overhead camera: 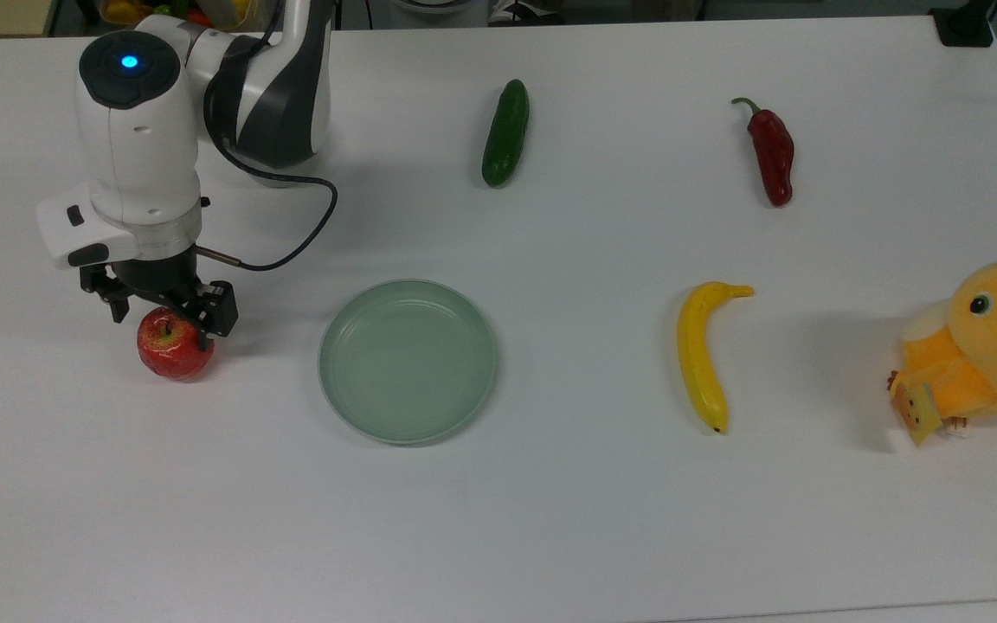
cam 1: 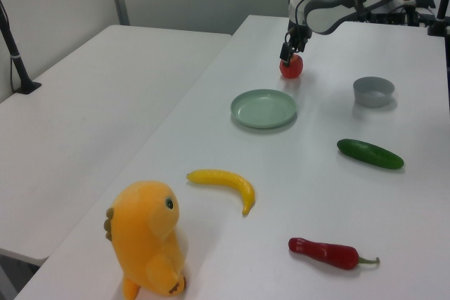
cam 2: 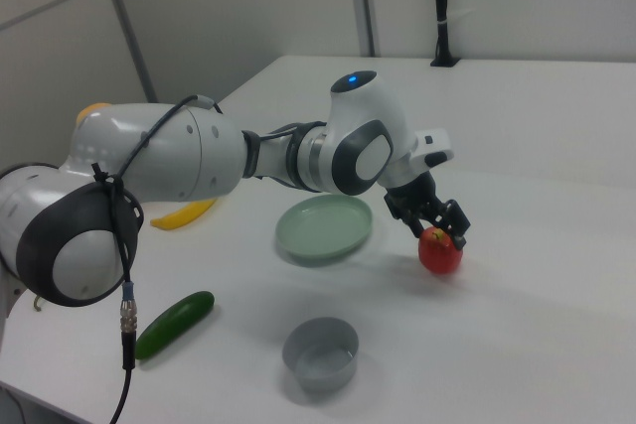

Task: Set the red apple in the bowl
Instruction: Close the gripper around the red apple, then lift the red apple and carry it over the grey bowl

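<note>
The red apple [overhead camera: 173, 355] [cam 1: 292, 68] [cam 2: 440, 253] rests on the white table at the top view's left, stem up. My gripper [overhead camera: 168, 323] [cam 1: 290, 53] [cam 2: 435, 226] hangs right over it, open, with one black finger on either side of the apple's upper half; I cannot tell whether they touch it. The grey bowl [cam 1: 373, 91] [cam 2: 320, 353] stands empty and apart from the apple, to the left view's right of it. In the top view the arm covers the bowl.
A pale-green plate [overhead camera: 408, 363] lies to the top view's right of the apple. Farther right are a cucumber [overhead camera: 505, 132], a dark-red chili [overhead camera: 773, 156], a banana [overhead camera: 699, 355] and an orange plush duck [overhead camera: 983, 346].
</note>
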